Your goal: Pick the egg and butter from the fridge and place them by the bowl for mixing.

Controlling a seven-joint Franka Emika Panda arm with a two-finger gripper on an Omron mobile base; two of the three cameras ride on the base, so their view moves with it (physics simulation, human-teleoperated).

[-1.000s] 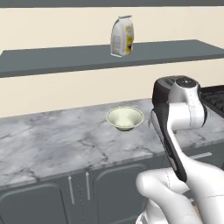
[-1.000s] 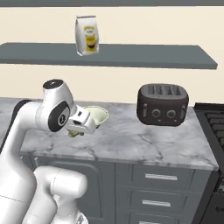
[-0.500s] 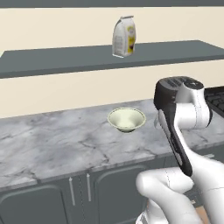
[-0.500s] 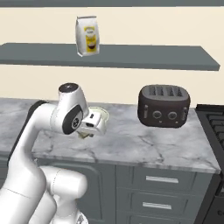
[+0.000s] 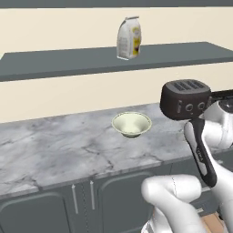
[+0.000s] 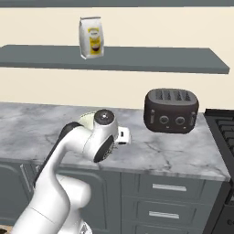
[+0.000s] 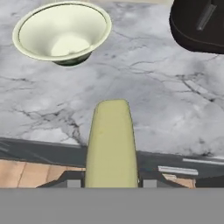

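Grey-veined marble worktop (image 5: 59,150) runs along a cream wall beneath a long grey shelf (image 5: 91,59) that carries a yellow-and-white bag (image 5: 128,37); a dark toaster (image 6: 171,110) stands toward the worktop's right end, short of the stove (image 6: 224,132). The bowl (image 5: 131,124), cream-white with a pale greenish inside, sits upright and empty near the back edge of the worktop, about midway along it. In the hand view the gripper (image 7: 111,177) is clenched on the butter (image 7: 111,144), a pale yellow stick held lengthwise between the two dark tips and pointing in over the worktop's front edge. The step in hand appears to be the carry of the butter to its place beside the bowl. From the hand's viewpoint the bowl (image 7: 62,31) lies ahead and to the left, well apart from the stick's free end, with bare marble between them; the toaster (image 7: 197,25) lies ahead to the right. The next move likely calls for reaching forward toward the bowl, lowering the stick onto the bare marble just beside the bowl, then letting go without nudging the rim. No egg can be made out on the worktop.
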